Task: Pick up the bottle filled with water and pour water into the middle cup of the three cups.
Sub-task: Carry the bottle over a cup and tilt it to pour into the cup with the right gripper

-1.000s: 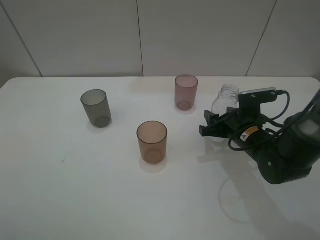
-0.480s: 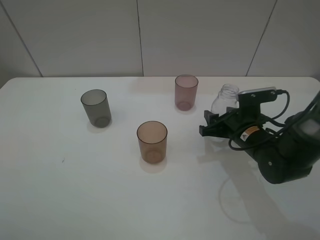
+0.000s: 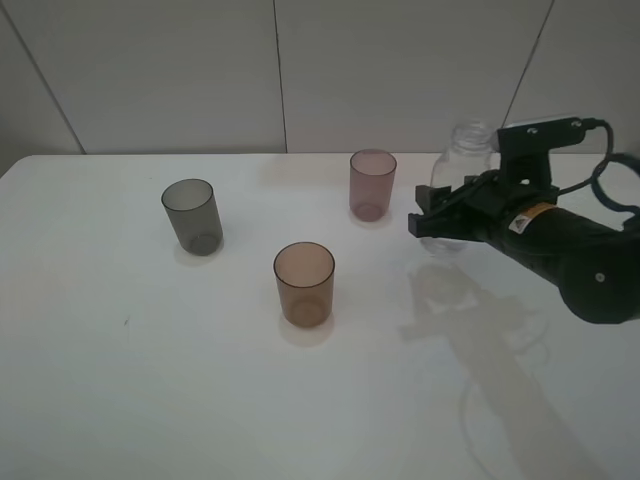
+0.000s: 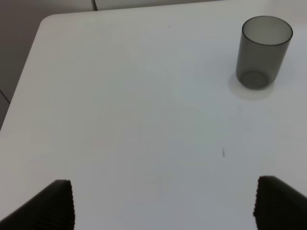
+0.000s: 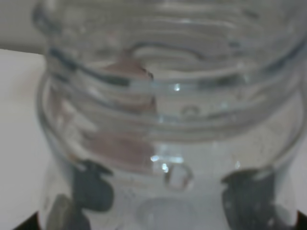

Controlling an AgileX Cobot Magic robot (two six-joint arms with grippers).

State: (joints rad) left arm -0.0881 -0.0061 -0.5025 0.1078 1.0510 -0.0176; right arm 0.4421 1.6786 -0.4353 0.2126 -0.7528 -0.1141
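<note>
Clear plastic, uncapped and upright: the bottle [image 3: 462, 150] is clamped in your right end effector [image 3: 432, 222], toward the right rear of the white surface [image 3: 150, 380]. Its shadow lies apart from it, so it looks to be held off the surface, though its base is hard to make out. In the right wrist view the bottle fills the picture, and dark fingers [image 5: 91, 191] press its lower body from either side, below the threaded neck.

3 cups stand upright and well apart. The amber cup [image 3: 303, 283], your target, is nearest the front, left of the bottle, with the grey cup [image 3: 192, 216] further left and the pink cup [image 3: 372, 184] behind.

Expect a thin wall that flexes if squeezed hard, a smooth skin that may slip, and water weight that shifts as you tilt. The open neck will spill early. The hold on the body below the shoulders looks right. You cannot read the water level here.

Your left end effector [image 4: 168, 206] is spread wide, holding nothing, near the grey cup.
</note>
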